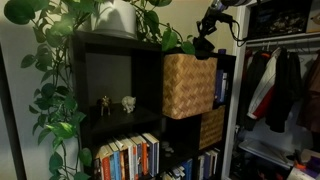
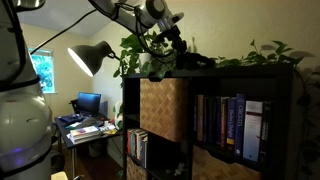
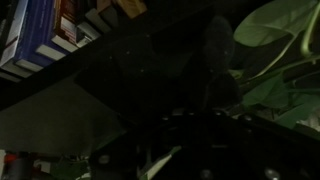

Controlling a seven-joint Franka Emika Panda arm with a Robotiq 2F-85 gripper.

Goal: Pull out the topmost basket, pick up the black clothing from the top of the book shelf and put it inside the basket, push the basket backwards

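Gripper [image 2: 178, 43] was down on top of the book shelf [image 2: 240, 79] in an exterior view, jaws together beside the black clothing [image 2: 197, 61]. The clothing lay as one dark lump on the top board, above the topmost basket [image 2: 163, 108]. I could not tell whether any cloth was caught between the jaws. My worry was a pinch on a mere fold, which could let the lump slip away on the lift. The plant [image 2: 140, 55] trailing close on the left could also snag the arm. I counted one lump of cloth, three baskets including the lower basket [image 2: 225, 165] at bottom right, and one desk lamp [image 2: 92, 55].

In an exterior view the gripper [image 1: 205, 45] sat directly over the topmost basket [image 1: 188, 85], which stood proud of the book shelf [image 1: 78, 90] front. I judged that a loose hold could drop the cloth onto the near rim or past it to the floor. I counted two figurines [image 1: 116, 103] in the left cube, one lower basket [image 1: 210, 128] and one clothes rack [image 1: 280, 75] on the right.

The wrist view was almost black. One row of books [image 3: 40, 30] showed at far left and several leaves [image 3: 275, 25] at right. The jaws and cloth were lost in shadow.
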